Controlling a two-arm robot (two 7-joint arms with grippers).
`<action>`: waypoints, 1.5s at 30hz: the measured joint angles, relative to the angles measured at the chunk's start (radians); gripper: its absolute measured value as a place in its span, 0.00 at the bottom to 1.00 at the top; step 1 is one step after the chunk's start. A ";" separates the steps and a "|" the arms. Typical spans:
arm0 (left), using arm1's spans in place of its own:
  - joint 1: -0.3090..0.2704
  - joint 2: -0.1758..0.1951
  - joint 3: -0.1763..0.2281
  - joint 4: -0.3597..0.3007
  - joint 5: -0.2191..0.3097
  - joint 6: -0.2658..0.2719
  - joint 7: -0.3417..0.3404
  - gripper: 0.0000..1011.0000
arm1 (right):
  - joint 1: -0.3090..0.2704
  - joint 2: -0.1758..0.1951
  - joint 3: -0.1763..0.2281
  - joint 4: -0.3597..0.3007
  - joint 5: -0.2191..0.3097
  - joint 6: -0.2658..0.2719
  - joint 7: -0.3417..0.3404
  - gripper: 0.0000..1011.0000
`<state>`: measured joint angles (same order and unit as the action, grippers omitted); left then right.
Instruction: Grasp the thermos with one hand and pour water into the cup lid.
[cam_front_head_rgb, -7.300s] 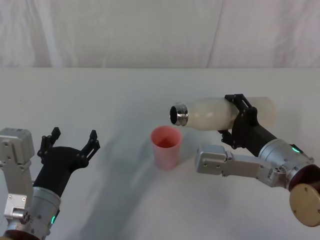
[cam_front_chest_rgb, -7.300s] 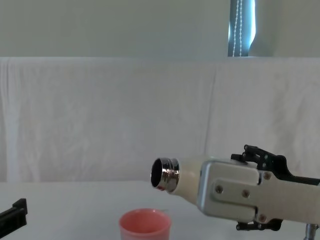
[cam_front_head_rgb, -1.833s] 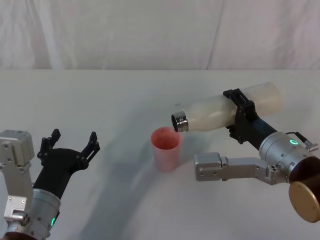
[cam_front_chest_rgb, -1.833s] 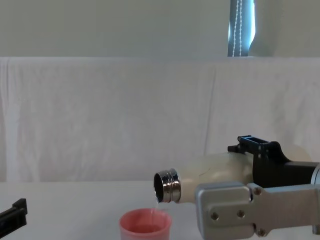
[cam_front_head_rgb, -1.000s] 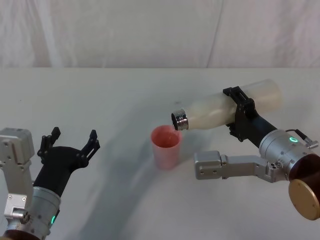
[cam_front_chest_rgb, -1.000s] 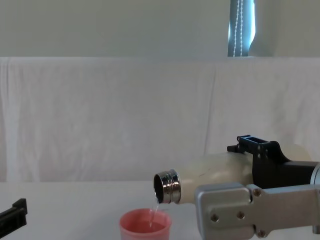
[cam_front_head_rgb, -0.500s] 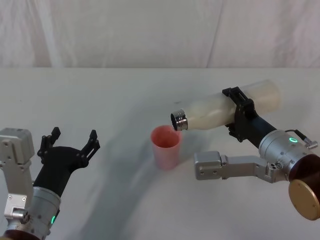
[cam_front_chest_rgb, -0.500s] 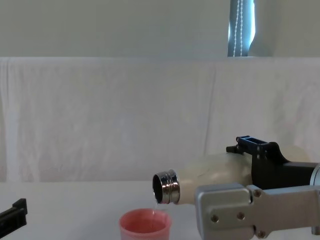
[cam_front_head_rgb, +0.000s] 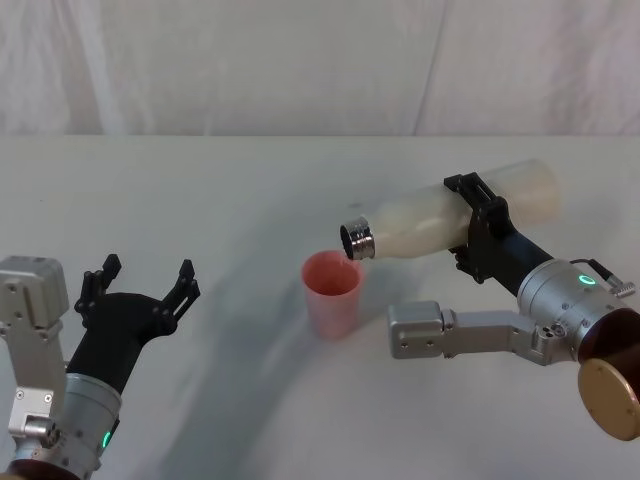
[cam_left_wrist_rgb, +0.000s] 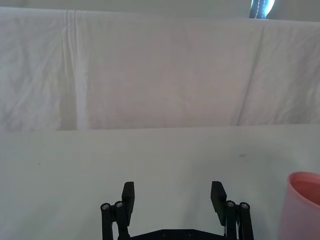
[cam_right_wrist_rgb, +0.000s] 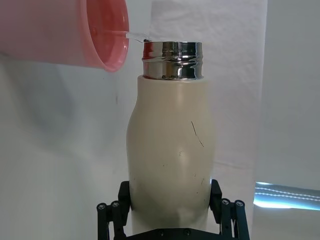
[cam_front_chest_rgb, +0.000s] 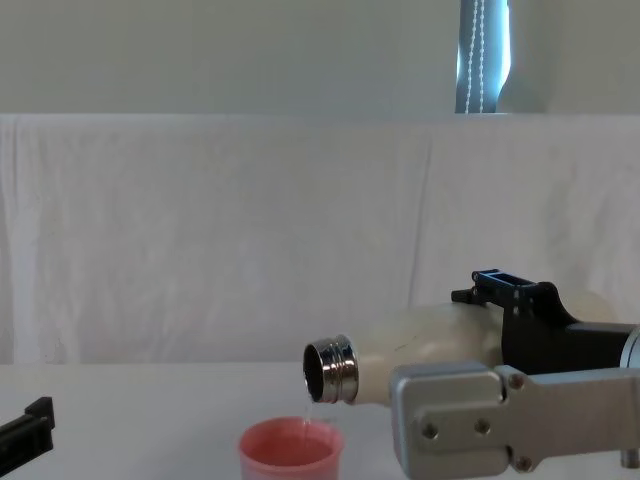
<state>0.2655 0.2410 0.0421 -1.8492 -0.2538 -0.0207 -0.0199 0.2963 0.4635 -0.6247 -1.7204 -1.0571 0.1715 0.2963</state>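
Head view: the right gripper (cam_front_head_rgb: 478, 228) has its jaws pinching the thermos (cam_front_head_rgb: 440, 219) around the middle of its body, holding it in the air almost level, steel neck tilted slightly down and pointing left. The mouth of the thermos hangs just above the right side of the rim of the cup lid (cam_front_head_rgb: 331, 294), which stands upright on the white table (cam_front_head_rgb: 250, 190) near the middle. The left gripper (cam_front_head_rgb: 138, 290) waits at the near left, well apart from the cup lid, jaws spread and holding nothing.

Left wrist view: the left gripper (cam_left_wrist_rgb: 173, 196) shows its two fingers wide apart above the bare table (cam_left_wrist_rgb: 150, 155), with the cup lid (cam_left_wrist_rgb: 302, 206) off to one side.

Right wrist view: the right gripper (cam_right_wrist_rgb: 170, 197) clamps the lower body of the thermos (cam_right_wrist_rgb: 171, 160); a thin trickle of water (cam_right_wrist_rgb: 136, 36) runs from the steel mouth into the cup lid (cam_right_wrist_rgb: 75, 31).

Chest view: the thermos (cam_front_chest_rgb: 420, 354) slopes down to the left, its mouth just above the cup lid (cam_front_chest_rgb: 290, 450), and the right gripper (cam_front_chest_rgb: 520, 320) grips it at the right.
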 joint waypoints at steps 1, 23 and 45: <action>0.000 0.000 0.000 0.000 0.000 0.000 0.000 0.99 | 0.000 0.000 0.000 0.000 0.000 0.000 0.000 0.95; 0.000 0.000 0.000 0.000 0.000 0.000 0.000 0.99 | -0.043 -0.041 0.065 -0.012 0.168 -0.051 -0.040 0.95; 0.000 0.000 0.000 0.000 0.000 0.000 0.000 0.99 | -0.091 -0.098 0.151 -0.038 0.370 -0.097 -0.060 0.95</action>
<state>0.2655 0.2410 0.0421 -1.8492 -0.2538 -0.0208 -0.0199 0.2050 0.3653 -0.4735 -1.7584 -0.6867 0.0742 0.2358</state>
